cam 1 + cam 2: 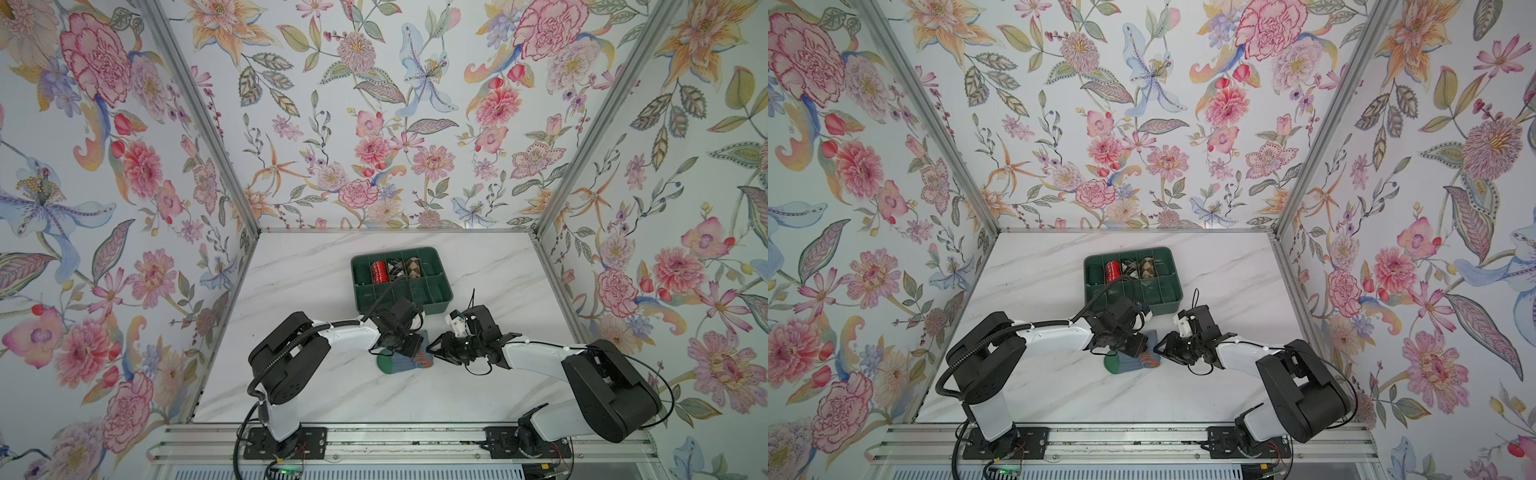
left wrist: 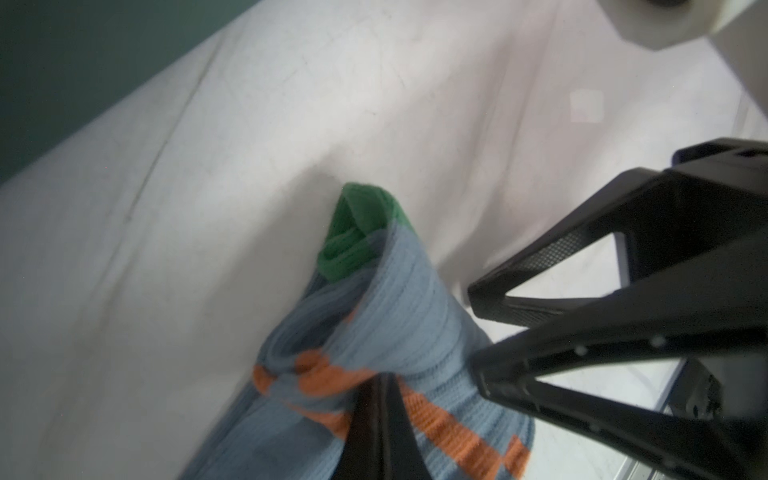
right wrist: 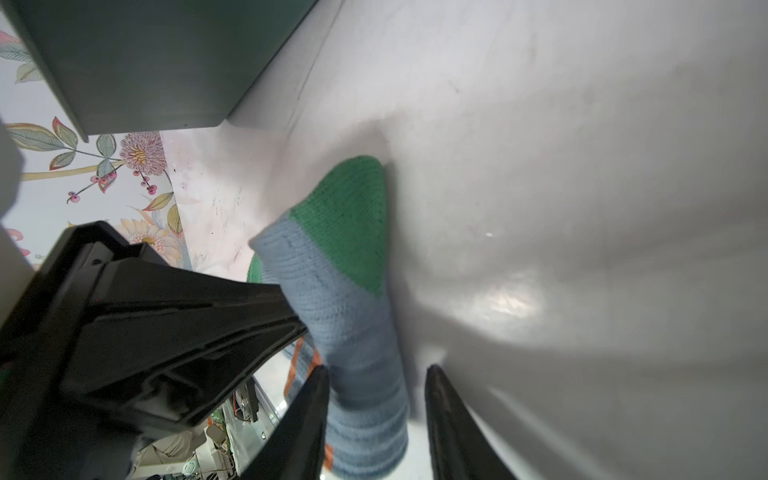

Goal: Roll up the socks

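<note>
My left gripper (image 1: 415,350) hides part of the socks (image 1: 401,365) from above; their striped end runs off my left wrist view's edge.

The left arm (image 1: 349,332) and the right arm (image 1: 536,357) each pair glossy white links with bulky matte-black joint housings, above a black screwed base plate (image 1: 284,442) on the rail at six o'clock in both top views. A ribbed black conduit (image 1: 266,370) runs along the left arm, thin black wires (image 1: 670,397) loop off the right one toward four o'clock, and a small white block (image 1: 455,322), perhaps a printed mount, sits at its wrist. The left gripper (image 2: 382,380) and right gripper (image 3: 376,370) carry tapering black fingers (image 2: 540,255) with triangular cut-outs.
</note>
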`<state>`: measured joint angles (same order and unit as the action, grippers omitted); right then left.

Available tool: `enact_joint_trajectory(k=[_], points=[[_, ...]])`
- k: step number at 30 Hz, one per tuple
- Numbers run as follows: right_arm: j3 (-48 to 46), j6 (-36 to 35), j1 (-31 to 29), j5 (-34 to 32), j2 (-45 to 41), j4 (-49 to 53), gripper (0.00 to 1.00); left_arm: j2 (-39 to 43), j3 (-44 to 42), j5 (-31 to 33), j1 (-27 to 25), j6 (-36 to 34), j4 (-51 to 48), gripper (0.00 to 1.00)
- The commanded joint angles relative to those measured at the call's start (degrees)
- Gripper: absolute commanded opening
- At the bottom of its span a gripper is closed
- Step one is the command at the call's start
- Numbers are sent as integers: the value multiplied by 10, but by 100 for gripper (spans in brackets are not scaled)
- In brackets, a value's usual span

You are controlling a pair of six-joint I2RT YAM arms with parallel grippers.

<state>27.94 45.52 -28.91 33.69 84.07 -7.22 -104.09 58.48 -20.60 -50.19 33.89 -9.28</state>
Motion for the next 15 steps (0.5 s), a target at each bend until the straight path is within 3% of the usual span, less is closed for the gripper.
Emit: enact_joint_trajectory(k=[1, 15], points=[[-10, 13, -10, 5, 15, -27, 40, -9, -29, -4, 3, 8, -33, 0], [-26, 45, -35, -6, 52, -90, 37, 18, -79, -33, 20, 23, 8, 0]])
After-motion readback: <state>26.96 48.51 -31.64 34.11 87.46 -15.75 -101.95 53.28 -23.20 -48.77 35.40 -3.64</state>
